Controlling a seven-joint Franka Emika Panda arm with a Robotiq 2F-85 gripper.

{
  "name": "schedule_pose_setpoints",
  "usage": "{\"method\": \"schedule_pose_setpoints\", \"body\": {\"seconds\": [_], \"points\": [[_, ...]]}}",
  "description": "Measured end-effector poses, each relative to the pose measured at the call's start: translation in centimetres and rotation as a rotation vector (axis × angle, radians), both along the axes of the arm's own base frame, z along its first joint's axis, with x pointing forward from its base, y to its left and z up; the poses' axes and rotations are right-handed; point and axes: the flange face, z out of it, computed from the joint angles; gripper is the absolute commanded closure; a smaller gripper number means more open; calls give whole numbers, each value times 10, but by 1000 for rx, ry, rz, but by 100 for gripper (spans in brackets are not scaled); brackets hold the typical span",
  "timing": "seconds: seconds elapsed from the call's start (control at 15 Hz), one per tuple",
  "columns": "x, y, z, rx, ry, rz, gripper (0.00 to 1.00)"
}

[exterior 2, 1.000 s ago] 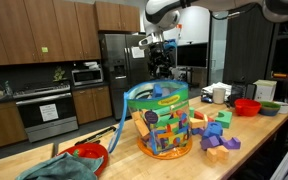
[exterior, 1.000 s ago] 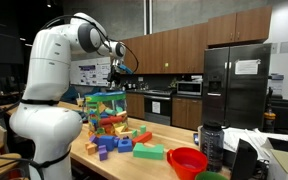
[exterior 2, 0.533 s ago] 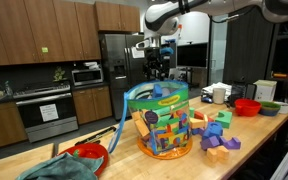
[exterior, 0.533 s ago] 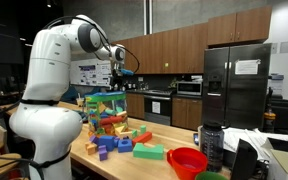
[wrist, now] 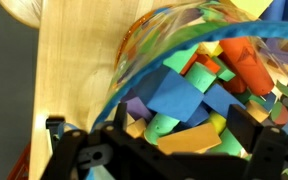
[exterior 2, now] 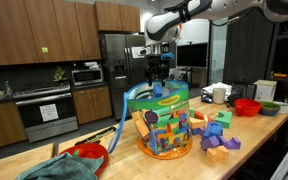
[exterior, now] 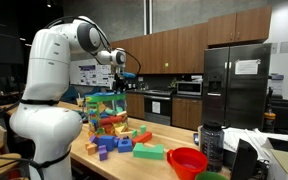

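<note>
Wrist view looks straight down into the basket, a clear round tub crammed with foam blocks in blue, green, orange, yellow and purple, with a blue rim around its mouth. The gripper comes in from the bottom edge of that view; its two fingers stand wide apart, one at each side, and nothing sits between them, so the hand is open and holds nothing. In both exterior views the gripper hangs pointing down above the basket, near the rim but clear of the blocks inside; whether a finger brushes the rim cannot be told. The basket stands upright on a wooden table. Loose blocks lie on the table just beside it, among them a flat green block. A red bowl sits near the table's edge in an exterior view, well apart from the basket. In an exterior view another red bowl rests beside a teal cloth. Behind the table are dark wood cabinets, a steel fridge and a microwave.
</note>
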Motion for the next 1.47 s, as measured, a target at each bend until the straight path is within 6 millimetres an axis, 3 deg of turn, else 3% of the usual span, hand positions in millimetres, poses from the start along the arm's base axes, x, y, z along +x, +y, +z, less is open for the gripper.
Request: {"method": "schedule_pose_setpoints", "body": {"seconds": [0.67,1.47], "points": [[0,-27,-10,-45,-81,-32,0],[-4,-11,-17,-51,-122,-127,0]]}}
